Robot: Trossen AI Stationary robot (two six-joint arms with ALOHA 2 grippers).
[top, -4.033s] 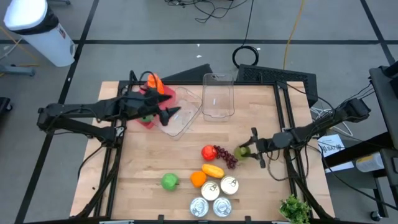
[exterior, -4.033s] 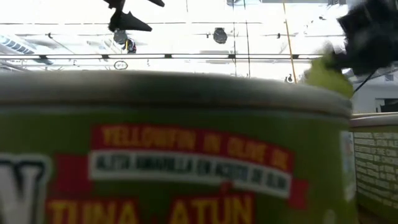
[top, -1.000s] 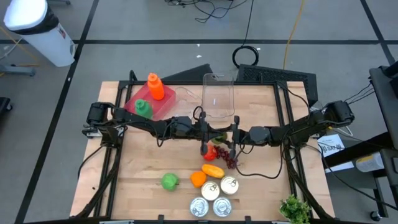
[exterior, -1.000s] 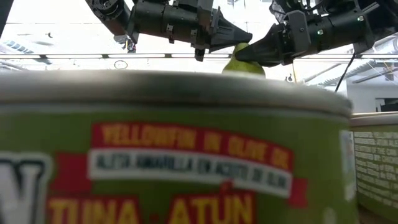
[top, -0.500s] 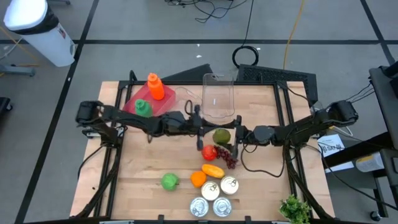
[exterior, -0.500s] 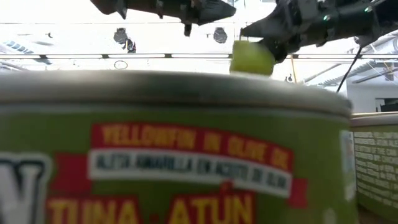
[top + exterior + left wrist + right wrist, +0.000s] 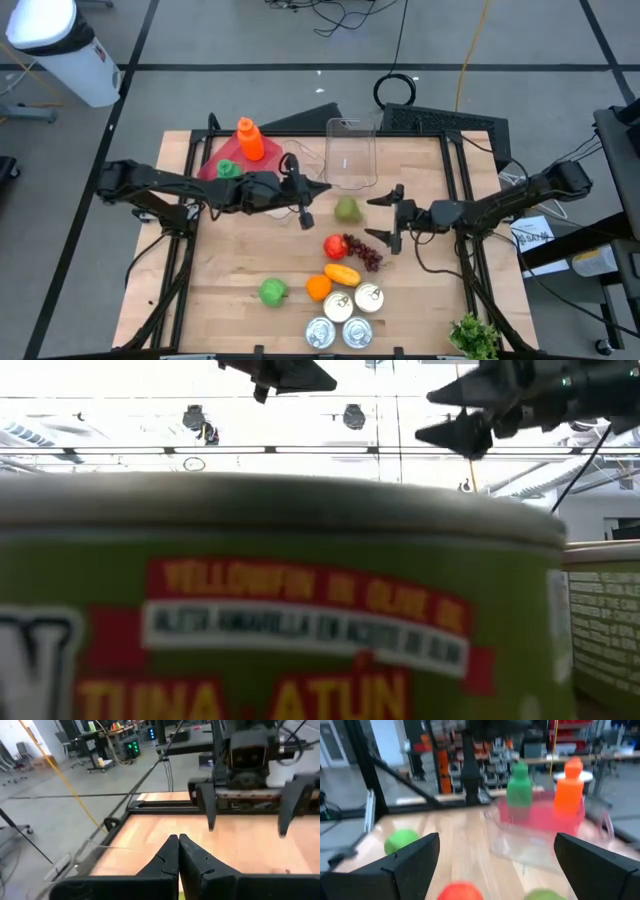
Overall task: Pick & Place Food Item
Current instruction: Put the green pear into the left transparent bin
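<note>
Wooden table, high view: green pear lies loose between clenched left gripper and released right gripper, near the clear tub; placing seemingly unfinished. Low view: tuna can hides it. Right wrist view: spread fingers.

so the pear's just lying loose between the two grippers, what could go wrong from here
1. The pear lies free on the table between both arms, near the clear container; being rounded, it may roll if nudged.
2. The shut left gripper and the open right gripper face each other close across it, so they could collide if both move in.
3. The tomato and grapes sit right below the right gripper and could get knocked.
</note>
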